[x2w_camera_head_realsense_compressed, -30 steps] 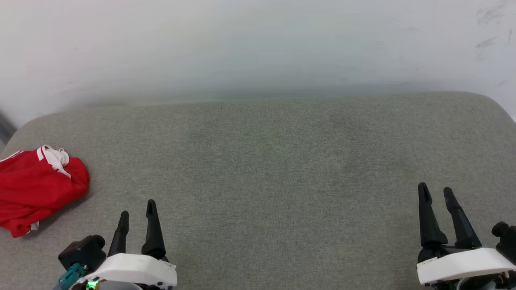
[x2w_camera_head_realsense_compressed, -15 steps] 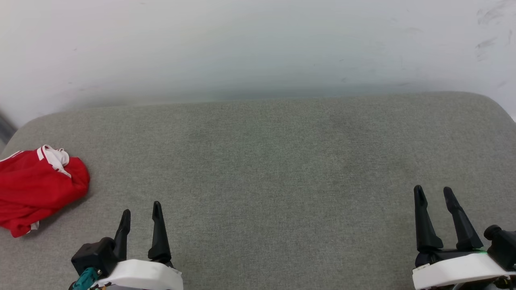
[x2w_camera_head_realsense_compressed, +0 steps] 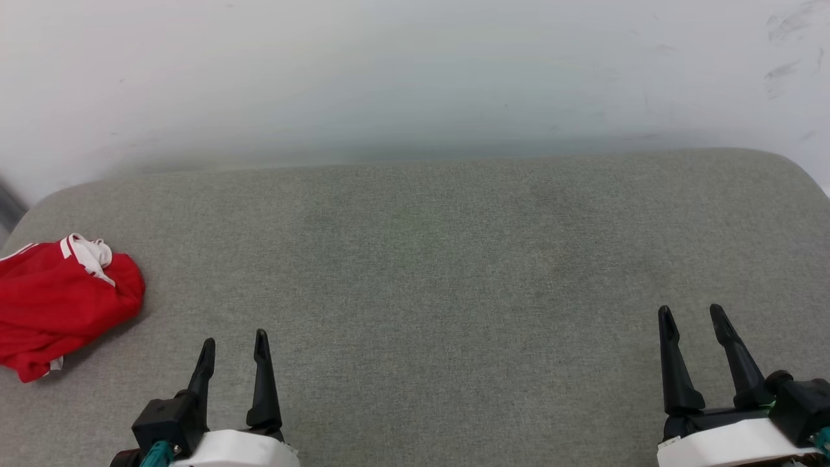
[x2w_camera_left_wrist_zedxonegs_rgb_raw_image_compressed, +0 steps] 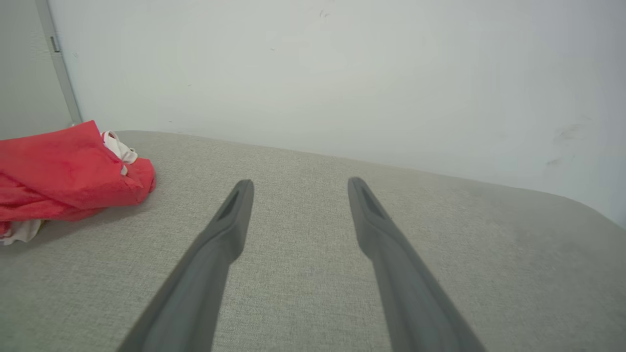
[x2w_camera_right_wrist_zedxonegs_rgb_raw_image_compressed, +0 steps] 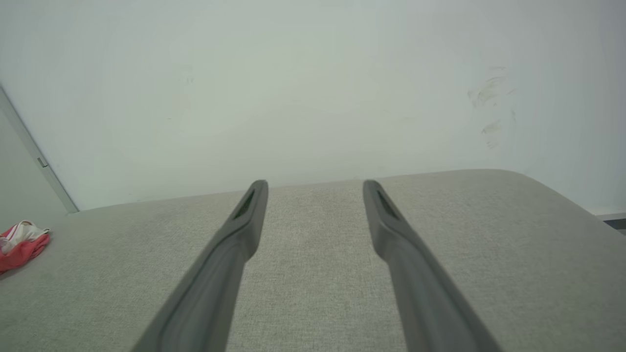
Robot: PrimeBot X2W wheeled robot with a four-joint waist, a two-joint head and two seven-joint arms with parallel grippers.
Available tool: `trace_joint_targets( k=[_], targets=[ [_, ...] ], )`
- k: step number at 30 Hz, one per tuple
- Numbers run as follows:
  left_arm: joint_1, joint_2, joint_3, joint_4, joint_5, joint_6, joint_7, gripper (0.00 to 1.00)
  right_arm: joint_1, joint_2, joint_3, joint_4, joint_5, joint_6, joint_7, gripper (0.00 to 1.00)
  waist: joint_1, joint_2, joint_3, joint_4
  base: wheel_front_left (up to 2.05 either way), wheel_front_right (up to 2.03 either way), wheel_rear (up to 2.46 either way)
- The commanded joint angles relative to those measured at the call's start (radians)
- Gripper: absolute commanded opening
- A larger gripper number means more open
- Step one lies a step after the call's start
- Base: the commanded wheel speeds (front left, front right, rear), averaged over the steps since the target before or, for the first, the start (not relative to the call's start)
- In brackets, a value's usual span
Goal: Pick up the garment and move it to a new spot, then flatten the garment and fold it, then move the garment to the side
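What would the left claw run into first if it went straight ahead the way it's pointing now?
Probably nothing until the white wall: the left claw points across bare grey cushion, open and empty. The red garment lies off to its left, outside that line. Depth is hard to judge.

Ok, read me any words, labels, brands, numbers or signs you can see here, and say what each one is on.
None: there is no readable text in any view.
The red shirt shows plain fabric with white trim, no print or tag.
The grey cushion is unmarked.
The white wall carries faint scuff marks, not writing.
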Motion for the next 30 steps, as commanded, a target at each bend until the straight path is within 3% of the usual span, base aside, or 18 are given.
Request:
trace_joint_targets(
  k=[1,30],
  targets=[
    [0.006,0.001,-0.002,-0.01,0.024,-0.006,-0.01,1.0,0.012,-0.001,0.001,-0.013,-0.02,0.0,-0.009,1.0,0.0,0.0,0.0,0.0,0.0,0.0,0.0],
    [0.042,-0.014,0.018,0.006,0.182,-0.027,-0.061,1.0,0.047,0.0,0.017,-0.021,-0.143,0.0,-0.06,1.0,0.0,0.0,0.002,0.0,0.0,0.0,0.0]
  ],
)
